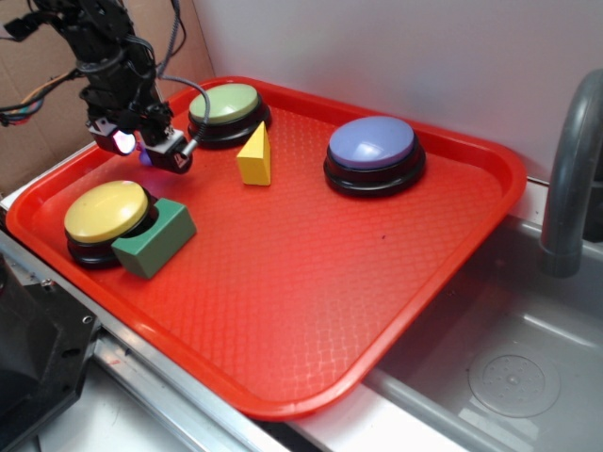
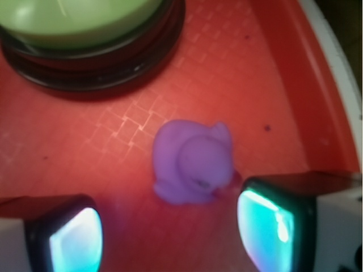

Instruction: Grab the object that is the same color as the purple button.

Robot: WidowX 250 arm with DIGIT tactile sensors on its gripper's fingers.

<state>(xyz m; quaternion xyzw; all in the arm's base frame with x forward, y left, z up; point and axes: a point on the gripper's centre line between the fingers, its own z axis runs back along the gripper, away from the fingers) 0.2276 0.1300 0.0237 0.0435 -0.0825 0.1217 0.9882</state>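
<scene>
You have three round domed push buttons on black bases: the purple button point(image 1: 372, 153), a green-topped button point(image 1: 227, 112) and a yellow-topped button point(image 1: 105, 219). There are two blocks, a yellow wedge point(image 1: 255, 156) and a green block point(image 1: 155, 237), all on one red plastic tray point(image 1: 311, 311) with a waffle-textured floor. No writing is legible. Your single glossy purple duck point(image 2: 194, 162) sits on the tray near the green-topped button, just ahead of the end effector point(image 2: 170, 232), whose fingers point(image 2: 271, 226) stand apart with the duck between and slightly beyond them.
</scene>
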